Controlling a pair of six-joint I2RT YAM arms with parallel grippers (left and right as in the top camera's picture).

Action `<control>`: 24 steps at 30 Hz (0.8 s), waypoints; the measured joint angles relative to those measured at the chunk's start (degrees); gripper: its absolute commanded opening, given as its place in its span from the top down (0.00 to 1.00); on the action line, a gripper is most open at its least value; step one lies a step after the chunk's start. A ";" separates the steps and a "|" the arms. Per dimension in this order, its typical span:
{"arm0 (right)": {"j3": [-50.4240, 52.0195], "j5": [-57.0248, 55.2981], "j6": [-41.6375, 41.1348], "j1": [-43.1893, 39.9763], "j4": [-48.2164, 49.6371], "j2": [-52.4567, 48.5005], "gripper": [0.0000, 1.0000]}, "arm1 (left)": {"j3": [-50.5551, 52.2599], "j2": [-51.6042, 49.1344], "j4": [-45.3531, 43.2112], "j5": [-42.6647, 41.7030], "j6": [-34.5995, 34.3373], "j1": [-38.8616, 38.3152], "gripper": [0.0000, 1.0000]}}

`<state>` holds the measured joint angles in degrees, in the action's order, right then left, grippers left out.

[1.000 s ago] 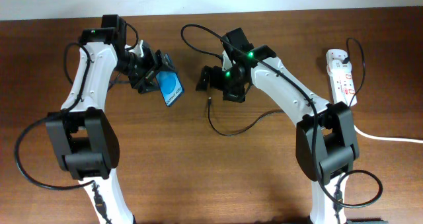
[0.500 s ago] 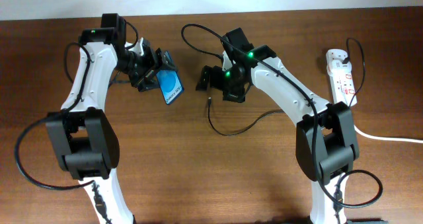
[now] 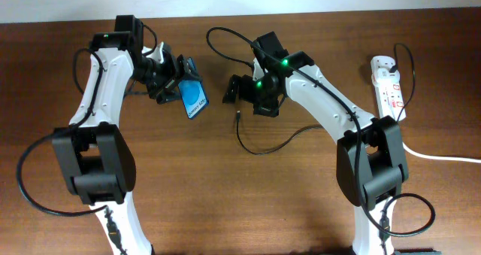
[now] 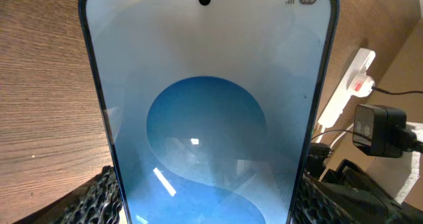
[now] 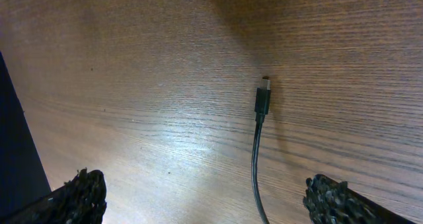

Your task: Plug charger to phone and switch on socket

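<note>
My left gripper is shut on the phone, a slim phone with a bright blue screen held tilted above the table; it fills the left wrist view. The charger, a thin black cable, lies curved on the table with its plug tip free, right of the phone. My right gripper is open and hovers just above the plug tip, which lies between its fingers, nearer the right one. The white socket strip with red marks lies at the far right.
The socket's thick white cord runs off the right edge. A white adapter sits plugged into the socket. The robots' thicker black cables loop near both arm bases.
</note>
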<state>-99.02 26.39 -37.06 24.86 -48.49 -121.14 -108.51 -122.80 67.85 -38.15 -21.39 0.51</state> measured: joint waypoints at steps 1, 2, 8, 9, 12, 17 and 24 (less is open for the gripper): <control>0.00 0.02 0.04 0.00 0.00 0.00 0.02 | 0.00 0.00 0.00 0.00 0.24 0.00 1.00; 0.00 0.00 -0.02 0.00 0.00 0.00 0.02 | 0.00 0.00 -0.09 0.00 0.48 0.00 1.00; -0.20 -0.20 2.36 0.00 4.70 0.00 0.01 | -0.02 0.00 -1.86 0.00 3.93 0.00 1.00; -0.20 -0.20 4.31 0.00 3.19 0.00 0.01 | -0.02 0.00 -2.60 0.09 4.33 0.00 1.00; -0.20 -0.44 8.59 0.00 0.48 0.00 0.32 | -0.02 0.00 -4.00 0.20 4.79 0.24 1.00; 1.38 -3.63 10.56 0.00 -0.39 0.00 0.56 | -0.02 0.00 -4.31 0.20 3.61 4.48 1.00; 5.64 -3.21 8.37 0.00 3.39 -5.68 0.66 | -0.02 0.00 -4.26 0.44 0.50 5.62 1.00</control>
<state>-93.38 23.18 -28.69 24.86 -45.10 -126.82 -108.53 -122.80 63.59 -37.71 -20.88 6.13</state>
